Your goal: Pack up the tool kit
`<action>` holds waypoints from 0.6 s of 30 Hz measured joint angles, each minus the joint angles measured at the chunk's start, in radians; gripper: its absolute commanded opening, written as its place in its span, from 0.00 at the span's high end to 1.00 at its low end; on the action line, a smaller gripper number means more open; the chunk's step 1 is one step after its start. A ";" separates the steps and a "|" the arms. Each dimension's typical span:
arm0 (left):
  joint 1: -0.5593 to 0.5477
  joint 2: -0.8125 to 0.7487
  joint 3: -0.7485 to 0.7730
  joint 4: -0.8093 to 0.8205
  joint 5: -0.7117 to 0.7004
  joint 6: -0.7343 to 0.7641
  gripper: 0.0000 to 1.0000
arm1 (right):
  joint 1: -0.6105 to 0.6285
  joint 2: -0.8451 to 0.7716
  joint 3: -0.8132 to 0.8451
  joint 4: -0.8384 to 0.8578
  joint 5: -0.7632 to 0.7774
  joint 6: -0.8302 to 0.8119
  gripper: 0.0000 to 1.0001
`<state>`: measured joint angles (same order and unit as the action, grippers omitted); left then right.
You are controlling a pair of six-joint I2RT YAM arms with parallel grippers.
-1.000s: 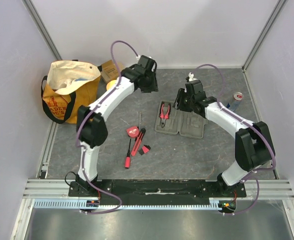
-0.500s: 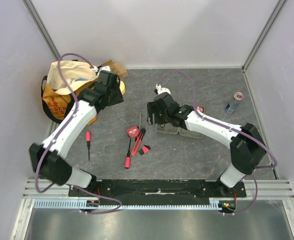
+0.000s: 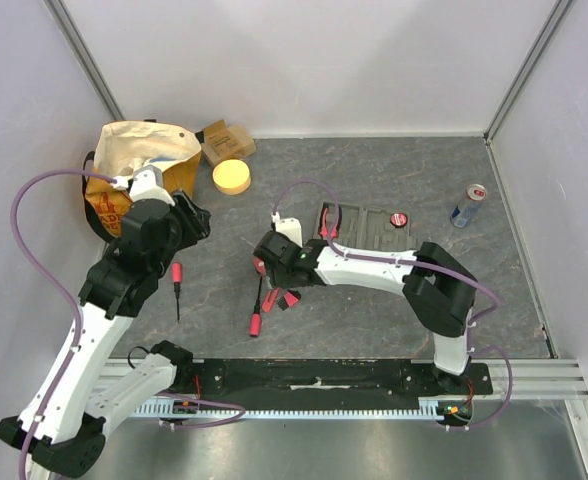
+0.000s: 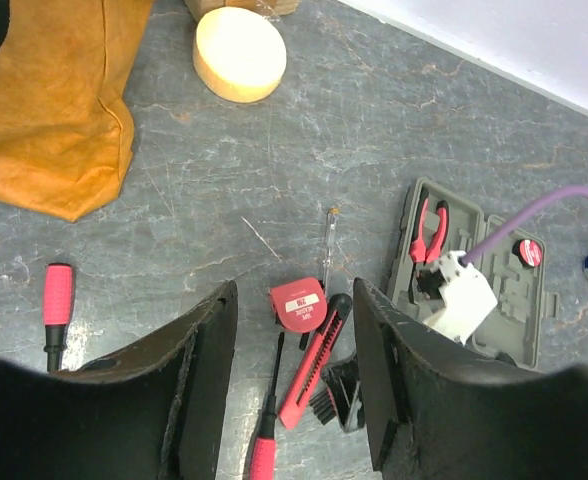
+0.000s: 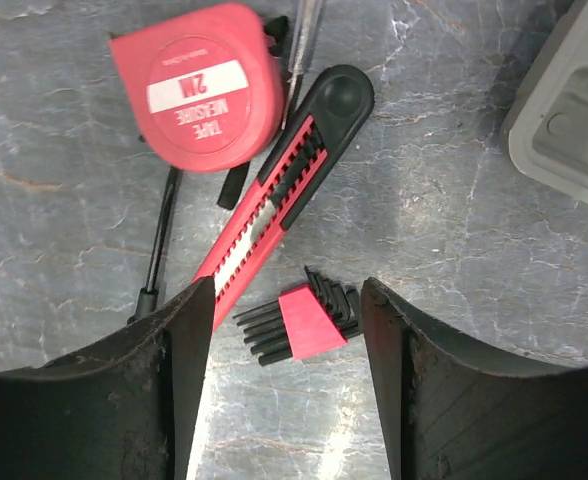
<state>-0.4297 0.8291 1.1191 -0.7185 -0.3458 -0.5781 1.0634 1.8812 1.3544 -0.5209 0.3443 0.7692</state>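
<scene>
The grey-green case (image 3: pixel 366 232) lies open at mid table with red pliers (image 3: pixel 327 226) in a slot; it also shows in the left wrist view (image 4: pixel 494 290). Loose tools lie left of it: a red tape measure (image 5: pixel 196 85), a red utility knife (image 5: pixel 274 190), a red-and-black hex key set (image 5: pixel 309 322), a long screwdriver (image 3: pixel 256 318) and a short red screwdriver (image 3: pixel 176 275). My right gripper (image 5: pixel 284 310) is open, low over the hex key set, a finger on each side. My left gripper (image 3: pixel 194 222) is open and empty, above the table left of the tools.
An orange-and-cream tote bag (image 3: pixel 134 175) stands at the far left, with a brown cardboard box (image 3: pixel 224 140) and a yellow round block (image 3: pixel 232 176) beside it. A drink can (image 3: pixel 466 203) stands at the far right. A red round cap (image 3: pixel 399 220) sits in the case.
My right gripper has moved left from the case to over the loose tools. My left arm has swung back to the left. A short red screwdriver now lies at the left.
</scene>
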 measured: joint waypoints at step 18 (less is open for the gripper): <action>0.000 -0.069 -0.034 -0.051 0.034 -0.001 0.44 | -0.001 0.182 0.178 -0.051 0.036 0.136 0.50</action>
<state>-0.4297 0.7605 1.0855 -0.7692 -0.3119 -0.5789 1.0626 2.0632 1.5326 -0.5724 0.3805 0.9051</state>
